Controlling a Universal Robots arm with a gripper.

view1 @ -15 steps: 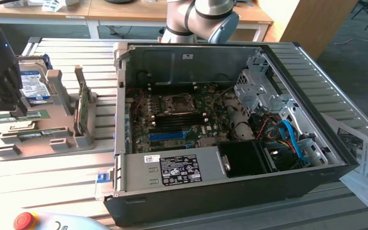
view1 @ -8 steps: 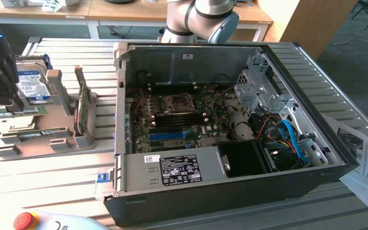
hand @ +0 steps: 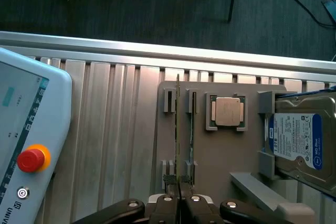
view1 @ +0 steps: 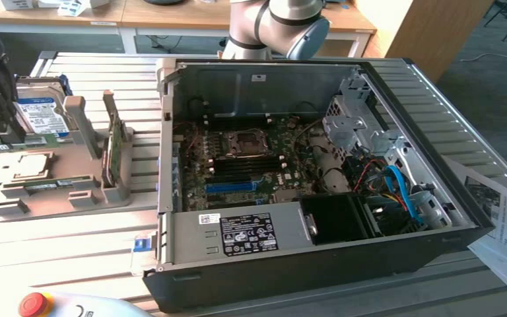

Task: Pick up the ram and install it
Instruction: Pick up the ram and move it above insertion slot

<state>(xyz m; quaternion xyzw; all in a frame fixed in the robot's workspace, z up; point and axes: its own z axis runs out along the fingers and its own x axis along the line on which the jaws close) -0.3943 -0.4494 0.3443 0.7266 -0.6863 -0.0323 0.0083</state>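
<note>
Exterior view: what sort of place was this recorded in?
Probably a computer-assembly lab or workshop: an open black desktop computer case on a slatted aluminium table, a grey parts fixture holding a silver hard drive, wooden desks behind.
</note>
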